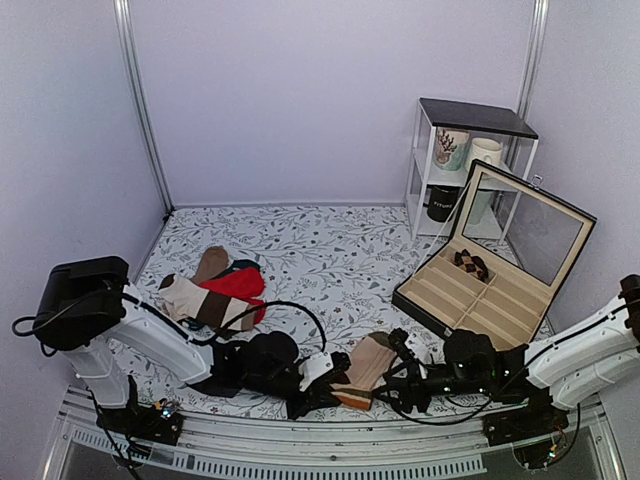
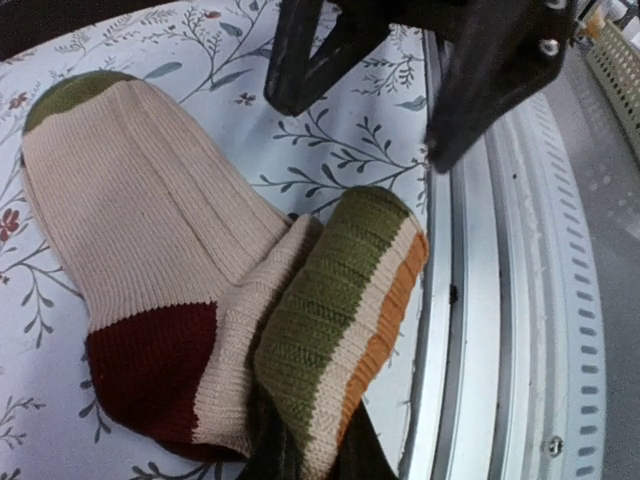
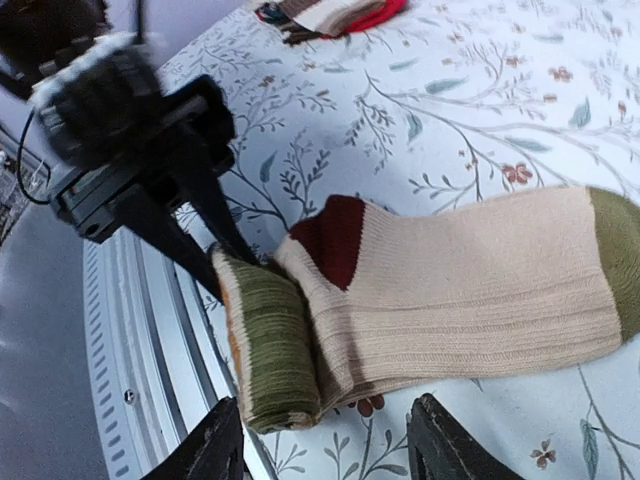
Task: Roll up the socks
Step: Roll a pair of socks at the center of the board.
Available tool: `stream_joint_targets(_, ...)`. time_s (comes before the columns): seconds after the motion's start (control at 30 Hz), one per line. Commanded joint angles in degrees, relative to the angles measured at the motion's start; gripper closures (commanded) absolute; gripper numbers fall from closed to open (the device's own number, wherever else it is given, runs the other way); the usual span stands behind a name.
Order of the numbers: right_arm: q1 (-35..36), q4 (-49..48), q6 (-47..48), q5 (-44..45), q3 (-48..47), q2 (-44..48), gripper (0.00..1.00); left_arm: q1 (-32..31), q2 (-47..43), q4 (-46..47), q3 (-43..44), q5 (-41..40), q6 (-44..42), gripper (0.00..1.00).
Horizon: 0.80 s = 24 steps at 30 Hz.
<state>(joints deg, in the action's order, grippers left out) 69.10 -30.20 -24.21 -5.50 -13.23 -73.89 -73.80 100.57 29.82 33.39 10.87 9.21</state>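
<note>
Socks (image 1: 365, 368) are laid at the near edge of the floral table (image 1: 330, 250), with the olive-striped cuff (image 3: 270, 345) folded over. The left gripper (image 2: 362, 132) grips it and the right gripper (image 3: 325, 455) is spread beside it.

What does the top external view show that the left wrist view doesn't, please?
Only the top view shows the open box, the shelf and the pile of other socks. Only the left wrist view shows the dark red heel. Both show the tan socks, the flowered table and the left gripper.
</note>
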Motion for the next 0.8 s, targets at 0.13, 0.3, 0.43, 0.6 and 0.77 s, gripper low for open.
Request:
stream_joint_targets(0.13,6.8,-3.2,16.9,8.8,-1.0,0.4,0.41,1.5,7.4,-17.1,1.7,10.7,6.8,1.0)
stream_joint_targets(0.3,8.5,-3.6,17.6,10.1,-3.6,-5.2,0.41,2.5,9.4,-17.5,2.0,12.7,7.1,1.0)
stream_joint_targets(0.43,9.5,-4.0,15.8,10.0,-3.8,-7.1,0.42,2.6,9.6,-16.8,1.6,13.1,7.4,1.0)
stream_joint_targets(0.6,11.3,-4.0,11.8,9.4,-3.3,-8.5,0.46,2.8,10.6,-16.5,2.0,13.3,7.3,1.0)
stream_joint_targets(0.77,12.2,-4.3,8.8,9.7,-4.1,-11.5,0.64,2.8,11.6,-16.5,2.6,13.5,7.2,1.0)
